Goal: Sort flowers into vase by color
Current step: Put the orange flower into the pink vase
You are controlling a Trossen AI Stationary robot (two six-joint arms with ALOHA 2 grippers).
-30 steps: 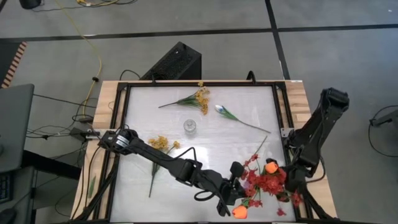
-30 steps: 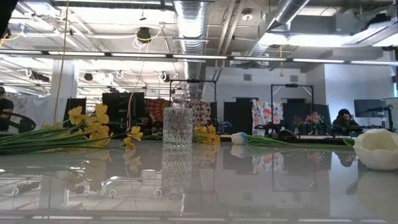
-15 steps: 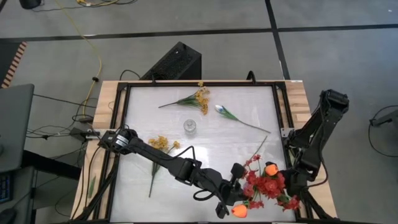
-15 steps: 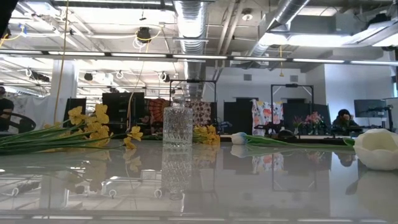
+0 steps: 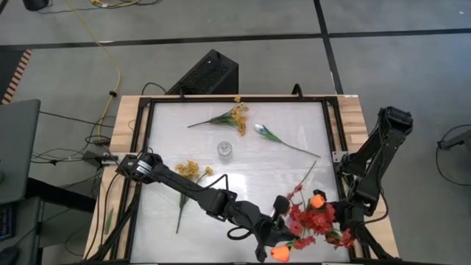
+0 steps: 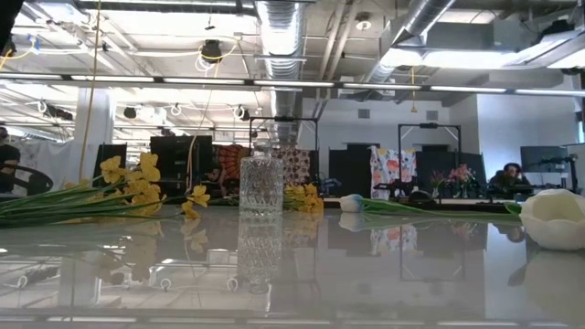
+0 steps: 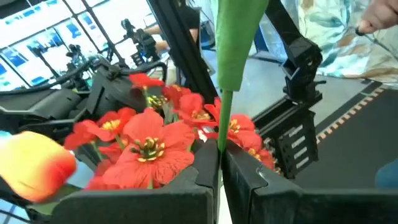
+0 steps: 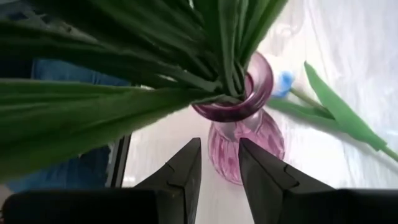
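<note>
In the high view my left gripper reaches into the bunch of red blossom sprays at the table's near right corner and is shut on a green stem. One orange tulip bud sits beside it and another tops the bunch. The left wrist view shows the red blossoms and an orange bud close around the fingers. My right gripper is open beside a purple glass vase packed with green stems. I cannot tell whether it touches the vase. Yellow sprays and a white tulip lie on the table. My left gripper pinches a thin green stem between its two fingers, which lie across it. Beyond the fingers the stem runs into a broad green leaf. Which flower it belongs to cannot be told.
A clear cut-glass vase stands upright mid-table. A pale rounded object sits close at the right of the low view. The right arm stands along the table's right edge. The white tabletop between the flowers is bare.
My left gripper has drawn back slightly toward the table's near edge, still shut on the stem. The orange bud beside it has moved with it. The red blossoms are in about the same place.
</note>
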